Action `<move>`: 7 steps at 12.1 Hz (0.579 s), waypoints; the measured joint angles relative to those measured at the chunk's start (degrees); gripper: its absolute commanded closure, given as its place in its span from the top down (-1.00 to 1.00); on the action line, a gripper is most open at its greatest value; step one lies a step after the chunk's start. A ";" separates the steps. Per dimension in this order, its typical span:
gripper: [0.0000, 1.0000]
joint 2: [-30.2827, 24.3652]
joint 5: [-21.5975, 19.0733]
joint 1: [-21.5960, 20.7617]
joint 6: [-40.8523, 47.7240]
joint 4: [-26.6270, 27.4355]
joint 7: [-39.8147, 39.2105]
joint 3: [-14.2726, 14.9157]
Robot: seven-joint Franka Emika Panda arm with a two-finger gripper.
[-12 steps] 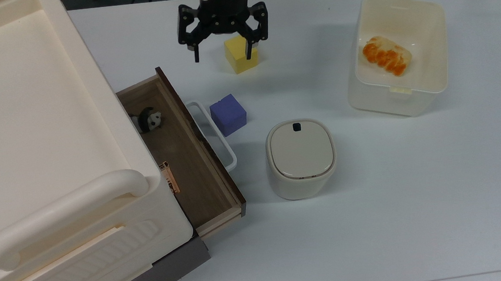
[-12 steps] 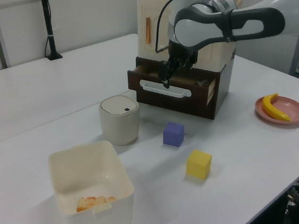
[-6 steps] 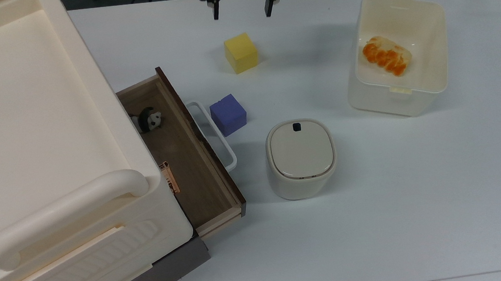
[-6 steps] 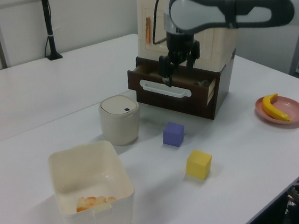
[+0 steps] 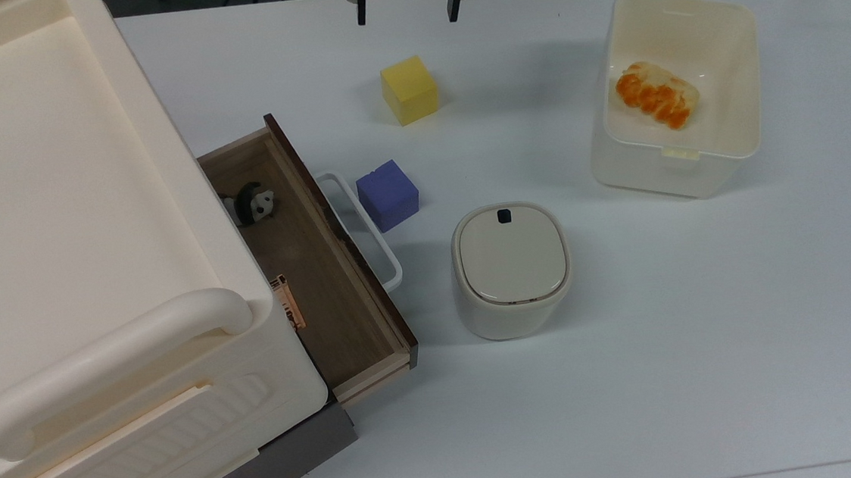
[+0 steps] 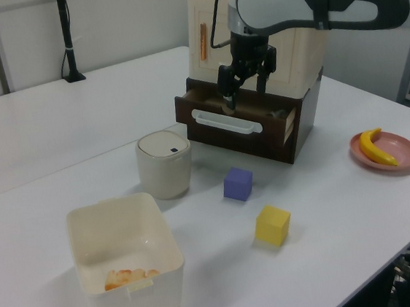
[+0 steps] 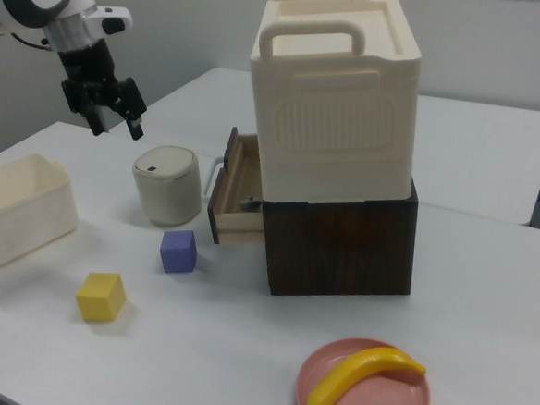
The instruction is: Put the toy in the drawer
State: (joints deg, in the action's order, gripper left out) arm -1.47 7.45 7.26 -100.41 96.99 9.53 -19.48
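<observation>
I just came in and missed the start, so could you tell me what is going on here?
The Franka arm is putting a toy away. The toy, a small panda, lies inside the open drawer. The gripper hangs open and empty above the table, well clear of the drawer. The purple cube and yellow cube sit untouched on the table.

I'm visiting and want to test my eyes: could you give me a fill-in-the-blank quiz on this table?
The toy lies inside the open ____.
The gripper is raised, open and holds ____.
The banana rests on a ____ plate.
The cube nearest the drawer's handle is ____.

Missing words: drawer; nothing; pink; purple
</observation>
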 measured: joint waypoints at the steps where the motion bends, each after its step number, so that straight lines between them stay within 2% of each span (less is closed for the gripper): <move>1: 1.00 0.04 -0.01 -0.20 0.19 -0.26 0.00 0.70; 5: 1.00 0.15 -0.01 -1.99 3.22 -3.71 -0.12 3.45; 7: 1.00 0.39 0.78 -3.29 3.22 -3.82 -0.11 3.84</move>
State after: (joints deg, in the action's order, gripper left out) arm -1.08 8.23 3.97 -97.19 93.17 9.41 -15.63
